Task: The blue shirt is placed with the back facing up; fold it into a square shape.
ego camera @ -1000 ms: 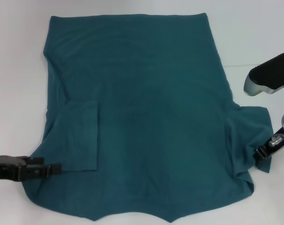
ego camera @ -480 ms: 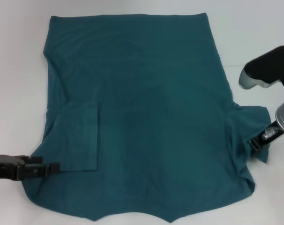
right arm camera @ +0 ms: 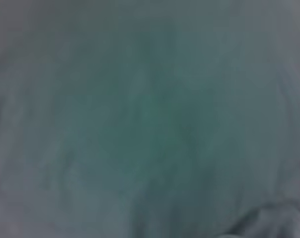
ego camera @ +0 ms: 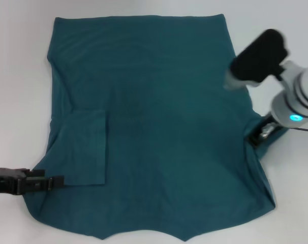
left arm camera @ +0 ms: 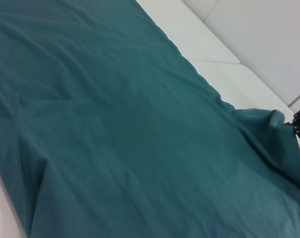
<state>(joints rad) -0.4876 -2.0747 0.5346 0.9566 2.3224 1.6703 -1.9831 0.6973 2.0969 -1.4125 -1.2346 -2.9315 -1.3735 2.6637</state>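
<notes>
The shirt (ego camera: 154, 127) lies spread flat on the white table (ego camera: 17, 76), plain side up, its left sleeve folded inward. The left gripper (ego camera: 55, 182) rests at the shirt's left lower edge, jaws closed on the cloth. The right gripper (ego camera: 259, 134) sits at the right sleeve (bunched there); jaws shut.

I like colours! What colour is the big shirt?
The blue shirt is plain dark teal-blue, seen best in the head view.

White table (ego camera: 22, 76) — plain, faint seam (ego camera: 255, 70) seemingly crossing right side.
</notes>
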